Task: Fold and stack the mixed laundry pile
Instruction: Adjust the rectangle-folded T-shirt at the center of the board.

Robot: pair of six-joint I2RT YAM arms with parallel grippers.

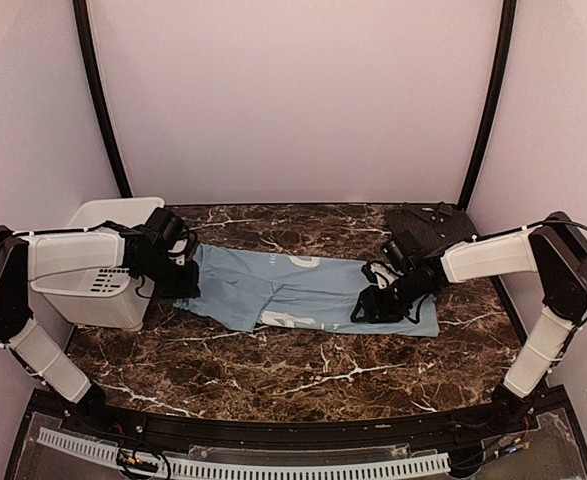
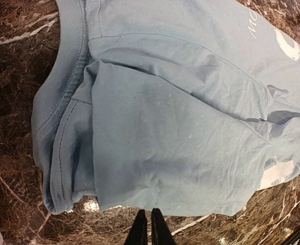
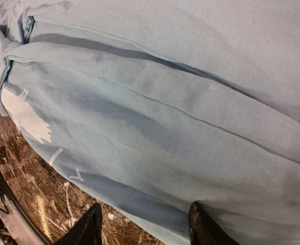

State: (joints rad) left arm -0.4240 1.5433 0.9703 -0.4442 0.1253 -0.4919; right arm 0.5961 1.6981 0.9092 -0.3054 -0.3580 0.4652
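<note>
The light blue T-shirt (image 1: 293, 290) lies partly folded along the middle of the marble table, with white print showing. My left gripper (image 1: 178, 283) hovers at its left, collar end. In the left wrist view that gripper (image 2: 148, 210) is shut with nothing between its fingers, over bare marble just off the edge of the T-shirt (image 2: 180, 127). My right gripper (image 1: 369, 308) is at the shirt's right front edge. It stands open (image 3: 144, 204), one finger over the marble and the other over the T-shirt (image 3: 165, 102). The black shirt (image 1: 428, 222) lies bunched at the back right.
A white plastic bin (image 1: 108, 215) stands at the table's left edge, right behind my left arm. Straight black poles rise at the back corners. The table's front rail runs along the bottom of the top view.
</note>
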